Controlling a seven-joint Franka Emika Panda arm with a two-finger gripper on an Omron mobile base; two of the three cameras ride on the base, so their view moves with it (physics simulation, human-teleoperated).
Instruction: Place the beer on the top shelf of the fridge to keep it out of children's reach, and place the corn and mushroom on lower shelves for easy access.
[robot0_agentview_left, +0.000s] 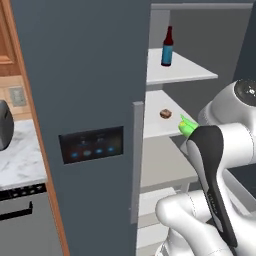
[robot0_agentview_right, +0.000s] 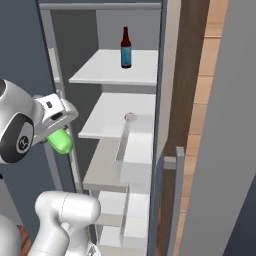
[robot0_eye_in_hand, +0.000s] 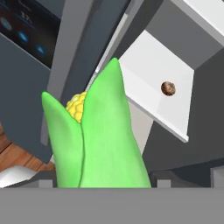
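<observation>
Two items sit shelved, you will note: beer (robot0_agentview_right: 126, 48) mid top shelf (robot0_agentview_right: 95, 75), mushroom (robot0_agentview_left: 165, 114) on the shelf below, while your gripper (robot0_agentview_right: 59, 134) pinches the corn (robot0_eye_in_hand: 98, 135) outside the fridge (robot0_agentview_left: 85, 100).

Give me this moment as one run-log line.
gripper: shut on corn, outside fridge | beer: upright, top shelf | mushroom: shelf below | pending: corn onto lower shelf

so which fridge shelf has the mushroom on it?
The second shelf down, directly below the top shelf with the beer; the mushroom sits there alone.
</observation>
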